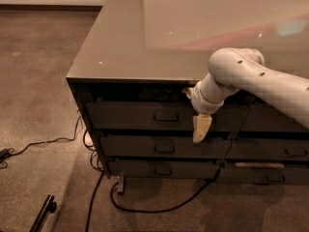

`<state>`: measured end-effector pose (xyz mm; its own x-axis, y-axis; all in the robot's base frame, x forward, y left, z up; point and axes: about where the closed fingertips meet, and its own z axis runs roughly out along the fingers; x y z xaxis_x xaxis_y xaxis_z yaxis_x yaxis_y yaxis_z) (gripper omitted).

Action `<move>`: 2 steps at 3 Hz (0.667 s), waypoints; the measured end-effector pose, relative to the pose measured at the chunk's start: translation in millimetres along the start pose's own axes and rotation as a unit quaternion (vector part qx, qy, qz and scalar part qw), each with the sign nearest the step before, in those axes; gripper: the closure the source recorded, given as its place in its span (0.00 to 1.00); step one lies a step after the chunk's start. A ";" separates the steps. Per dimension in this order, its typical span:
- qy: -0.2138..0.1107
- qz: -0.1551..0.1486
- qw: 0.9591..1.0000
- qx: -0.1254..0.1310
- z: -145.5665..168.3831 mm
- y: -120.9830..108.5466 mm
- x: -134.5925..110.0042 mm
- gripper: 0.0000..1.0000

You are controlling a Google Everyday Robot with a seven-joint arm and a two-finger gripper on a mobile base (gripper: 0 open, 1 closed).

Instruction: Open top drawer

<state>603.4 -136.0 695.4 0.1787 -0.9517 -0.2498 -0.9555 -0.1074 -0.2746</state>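
Note:
The top drawer [130, 116] is a wide dark grey front just under the cabinet's glossy top, with a small rectangular pull handle [165, 116] at its middle. It looks closed, flush with the fronts below it. My gripper [201, 128] hangs pointing down from the white arm [251, 79], which reaches in from the right. It is in front of the right part of the top drawer's front, a little right of the handle and slightly lower. Its pale tan tip reaches down to the gap above the middle drawer.
Middle drawer [164, 147] and bottom drawer [163, 169] sit below. The neighbouring right stack [270, 151] adjoins them. Black cables [145, 208] trail over the brown carpet in front and at left. A black bar [43, 212] lies at lower left.

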 end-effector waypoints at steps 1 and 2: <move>0.001 0.010 1.000 -0.007 14.4 2.5 4.3 0.00; 0.025 0.028 0.999 -0.018 30.4 7.7 18.7 0.00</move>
<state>606.4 -145.8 660.4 0.1134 -0.9697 -0.2164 -0.9718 -0.0628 -0.2274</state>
